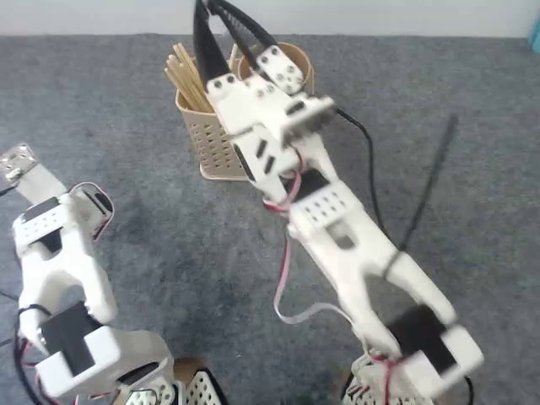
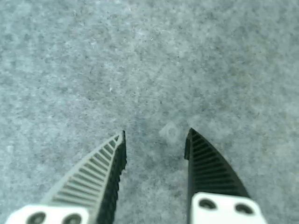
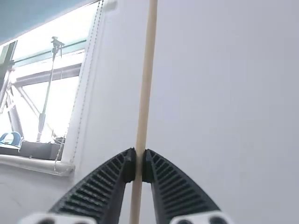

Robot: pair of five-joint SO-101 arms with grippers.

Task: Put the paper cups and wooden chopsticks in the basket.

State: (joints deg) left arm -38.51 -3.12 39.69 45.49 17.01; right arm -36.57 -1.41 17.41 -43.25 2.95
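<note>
A beige perforated basket (image 1: 209,145) stands at the far middle of the grey carpet. Several wooden chopsticks (image 1: 187,78) stand upright in its left part, and a brown paper cup (image 1: 302,66) sits in its right part. My right gripper (image 3: 139,156) is shut on one wooden chopstick (image 3: 147,70), which points up along the white wall. In the high view that arm stretches over the basket, its black fingers (image 1: 205,38) running off the top edge. My left gripper (image 2: 156,140) is open and points down at bare carpet, with nothing between its fingers.
The left arm's white body (image 1: 63,261) stays at the near left, well apart from the basket. A black cable (image 1: 371,169) loops out to the right of the right arm. Grey carpet (image 1: 152,245) spreads between the arms.
</note>
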